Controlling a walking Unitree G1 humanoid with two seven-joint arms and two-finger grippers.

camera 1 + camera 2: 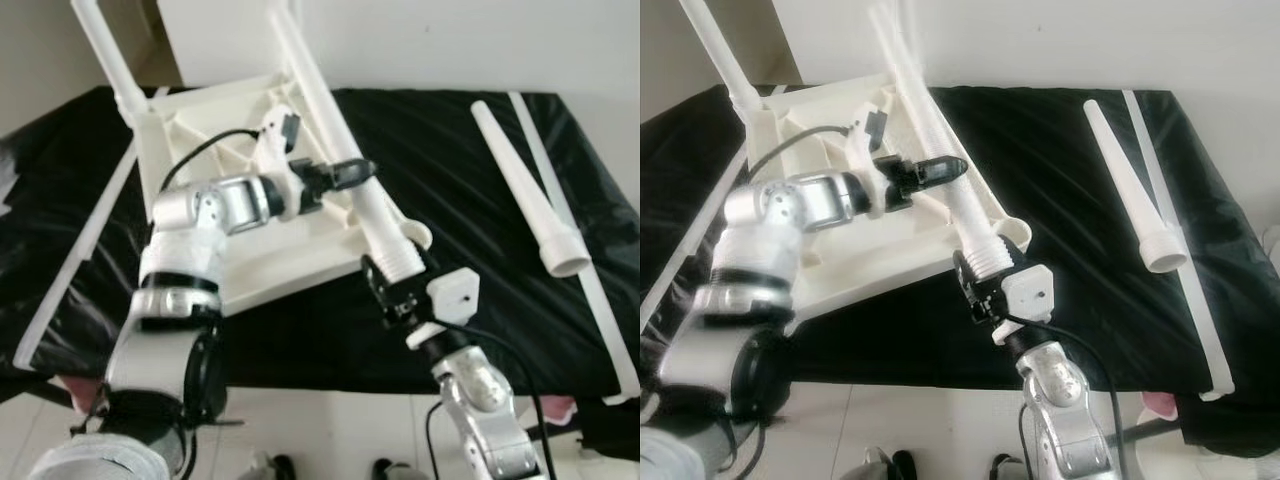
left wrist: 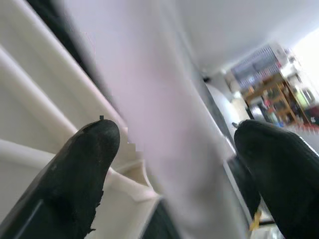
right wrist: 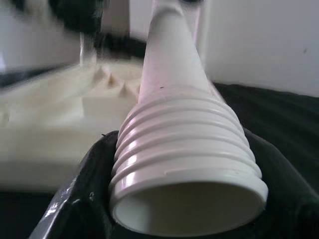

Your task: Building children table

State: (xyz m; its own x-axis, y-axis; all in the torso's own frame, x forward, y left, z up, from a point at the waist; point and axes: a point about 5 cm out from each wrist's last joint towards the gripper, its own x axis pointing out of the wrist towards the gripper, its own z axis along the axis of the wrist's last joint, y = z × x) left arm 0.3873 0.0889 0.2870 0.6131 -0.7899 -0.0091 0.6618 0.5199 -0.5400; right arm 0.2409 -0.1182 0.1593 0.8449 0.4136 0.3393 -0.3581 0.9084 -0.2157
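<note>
The white table top (image 1: 250,250) lies upside down on a black cloth. One white leg (image 1: 105,50) stands up from its far left corner. A second leg (image 1: 330,110) slants over the top toward me, ending in a threaded end (image 1: 398,252) at the near right corner. My right gripper (image 1: 395,285) is shut on that threaded end, with black fingers (image 3: 79,199) cupping the thread. My left gripper (image 1: 350,172) is shut on the same leg's shaft midway, one finger (image 2: 84,164) on each side.
A loose tapered leg (image 1: 525,185) lies on the black cloth (image 1: 450,150) to the right, beside a long white strip (image 1: 585,260). Another white strip (image 1: 75,260) lies along the left side. A white wall stands behind.
</note>
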